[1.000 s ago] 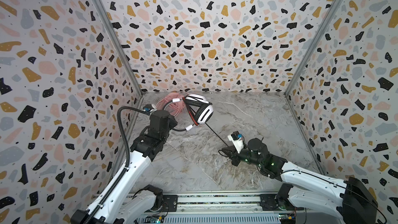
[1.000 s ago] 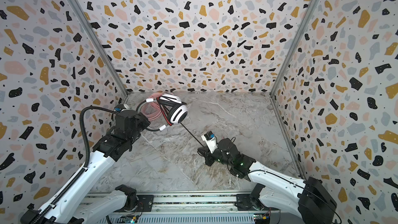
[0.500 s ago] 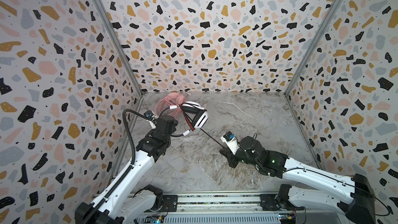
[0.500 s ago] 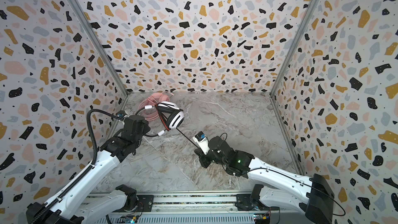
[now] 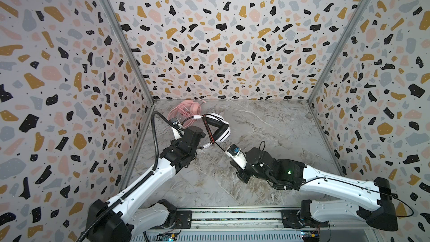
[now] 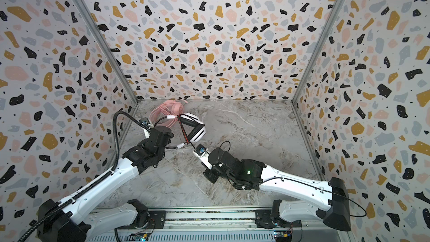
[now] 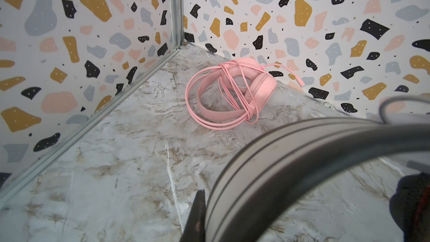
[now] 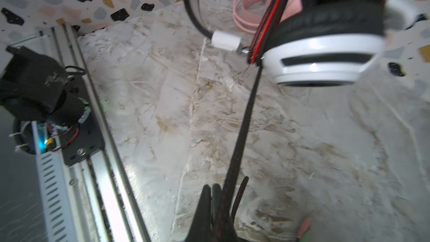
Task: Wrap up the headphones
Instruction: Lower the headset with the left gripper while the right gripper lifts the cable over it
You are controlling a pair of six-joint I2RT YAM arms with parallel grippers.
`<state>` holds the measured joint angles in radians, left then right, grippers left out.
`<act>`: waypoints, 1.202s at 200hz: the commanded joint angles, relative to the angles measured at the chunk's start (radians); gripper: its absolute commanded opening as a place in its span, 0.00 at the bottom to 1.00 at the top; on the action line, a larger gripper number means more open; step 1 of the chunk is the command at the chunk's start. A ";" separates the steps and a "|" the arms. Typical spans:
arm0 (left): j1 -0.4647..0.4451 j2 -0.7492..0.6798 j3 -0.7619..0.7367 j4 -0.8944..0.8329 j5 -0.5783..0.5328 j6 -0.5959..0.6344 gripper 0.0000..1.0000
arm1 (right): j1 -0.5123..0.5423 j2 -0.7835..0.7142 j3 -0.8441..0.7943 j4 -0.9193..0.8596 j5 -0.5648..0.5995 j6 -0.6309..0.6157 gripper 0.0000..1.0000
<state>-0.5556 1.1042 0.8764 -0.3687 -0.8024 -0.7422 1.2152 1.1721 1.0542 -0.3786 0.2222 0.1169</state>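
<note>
While left claw (image 5: 197, 135) clamps the white headset's (image 5: 221, 132) curved band (image 7: 302, 150) at ten o'clock, right claw (image 8: 218, 208) pinches its braided cable (image 8: 244, 122).

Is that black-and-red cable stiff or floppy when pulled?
Probably floppy: the black-and-red cable runs straight only where the right end effector holds it taut, and bends tightly around the white headset. Its braided surface likely resists slipping.

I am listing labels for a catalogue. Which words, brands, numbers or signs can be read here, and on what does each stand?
No text can be read in any view.
The white headphones: black stripes only, no legible brand.
The pink headphones: no print visible.
The black housing beside the rail: a pale mark, too blurred to read.
</note>
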 commanded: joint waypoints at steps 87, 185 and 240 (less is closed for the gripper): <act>-0.121 -0.022 -0.020 0.123 0.503 0.431 0.00 | -0.204 -0.047 0.140 -0.006 0.272 -0.122 0.10; -0.132 -0.144 -0.050 0.147 0.833 0.467 0.00 | -0.370 -0.028 0.126 0.074 0.130 -0.156 0.12; -0.132 -0.175 -0.005 0.220 1.084 0.421 0.00 | -0.451 -0.007 0.081 0.113 -0.099 -0.110 0.13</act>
<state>-0.6819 0.9318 0.8223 -0.2558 0.1009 -0.2779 0.7799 1.1591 1.1469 -0.3107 0.2451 -0.0257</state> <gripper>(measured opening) 0.071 0.132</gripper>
